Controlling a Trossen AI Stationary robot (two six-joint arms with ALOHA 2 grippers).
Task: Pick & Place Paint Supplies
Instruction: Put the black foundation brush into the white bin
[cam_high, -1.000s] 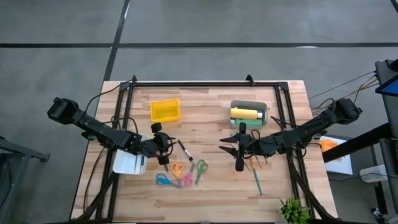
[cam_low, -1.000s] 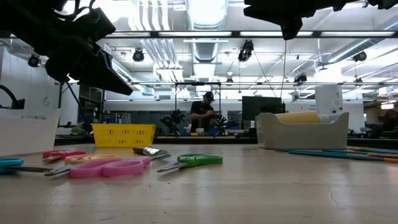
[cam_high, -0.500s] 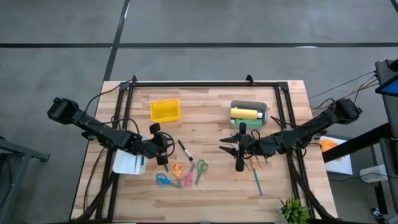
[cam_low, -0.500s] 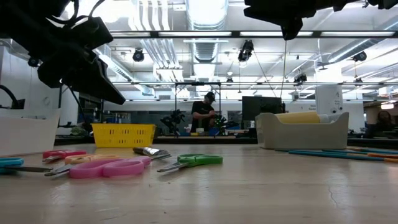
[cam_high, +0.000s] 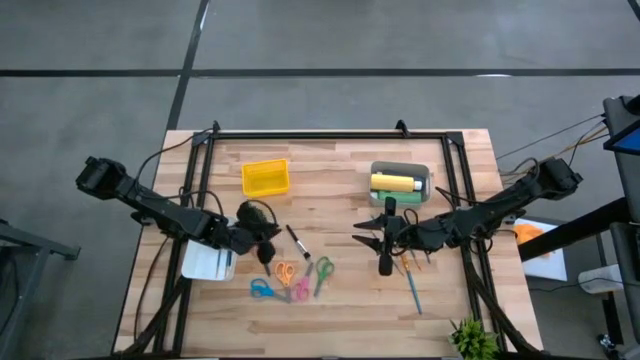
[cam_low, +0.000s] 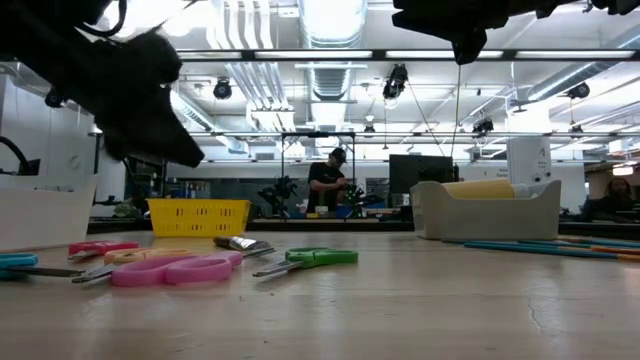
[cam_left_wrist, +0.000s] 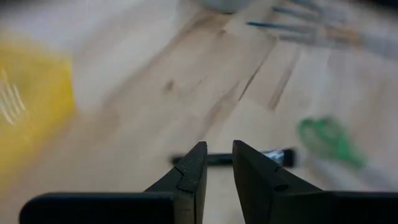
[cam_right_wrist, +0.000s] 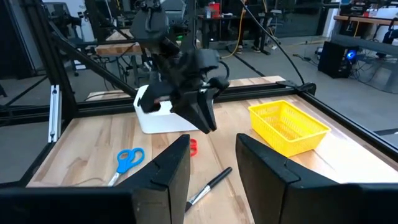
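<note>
The left gripper (cam_high: 266, 246) hangs above the bench (cam_high: 340, 165), fingers a narrow gap apart and holding nothing, just beside a black paint brush lying flat near the scissors (cam_high: 322, 274). The right gripper (cam_high: 385, 262) hovers mid-bench, fingers apart and empty. A yellow paint bottle (cam_high: 394, 182) lies in the grey tray (cam_high: 424, 173); a teal brush (cam_high: 412, 291) lies below it.

I see a yellow cylindrical paint bottle (cam_high: 394, 182) lying on its side in the grey tub (cam_high: 424, 172). A black-shafted brush (cam_high: 297, 242) lies flat mid-table. Teal and orange paint brushes (cam_high: 411, 284) lie loose on the wood near the tub.
</note>
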